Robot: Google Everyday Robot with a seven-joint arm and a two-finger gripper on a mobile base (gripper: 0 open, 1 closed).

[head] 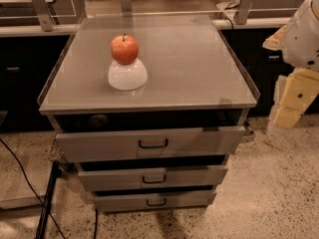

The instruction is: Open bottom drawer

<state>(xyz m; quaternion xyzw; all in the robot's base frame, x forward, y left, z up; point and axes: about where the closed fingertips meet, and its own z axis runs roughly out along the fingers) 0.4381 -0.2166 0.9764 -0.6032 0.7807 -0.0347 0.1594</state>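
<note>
The narrow grey metal bottom drawer (119,201) is found lowest in the stack, just above the speckled floor (269,193). Its small dark loop handle (156,202) is set level across the centre. The cream two-finger gripper (291,103) is held out at the view's right edge, and it is spread wide open. The handle lies below it and well across, so a descent and a front-on approach are likely needed.
</note>
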